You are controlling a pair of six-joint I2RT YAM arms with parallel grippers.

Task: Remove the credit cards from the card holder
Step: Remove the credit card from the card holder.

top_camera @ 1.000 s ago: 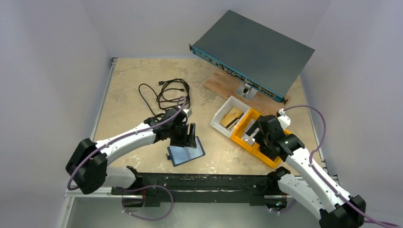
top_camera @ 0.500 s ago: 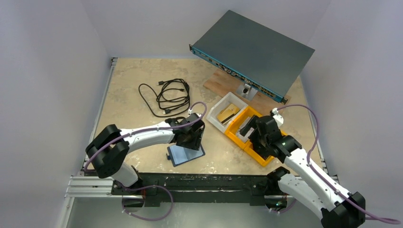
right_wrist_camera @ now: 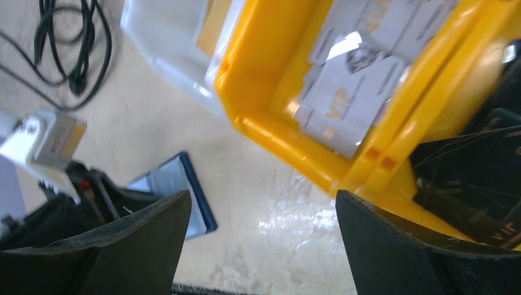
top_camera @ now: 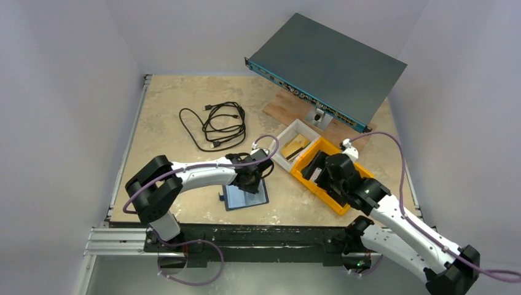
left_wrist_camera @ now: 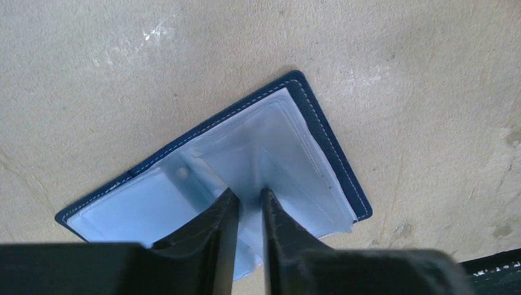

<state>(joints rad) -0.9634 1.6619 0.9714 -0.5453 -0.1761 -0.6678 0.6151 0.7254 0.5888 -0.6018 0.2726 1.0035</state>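
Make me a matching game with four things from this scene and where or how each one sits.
1 card holder
2 black cable
3 yellow bin
4 white bin

A holds white cards marked VIP
B coiled loosely, far left
C lying open, pale blue inside up
D holds a tan piece

Pairs: 1-C, 2-B, 3-A, 4-D

There is one card holder, lying open on the one counter. There are two robot arms: one left arm and one right arm. One black cable lies far left. There is one white bin. Next to it are two yellow bin parts; I cannot tell if they are one bin or two. One part holds at least three white cards. One big gray box leans on one wooden board.
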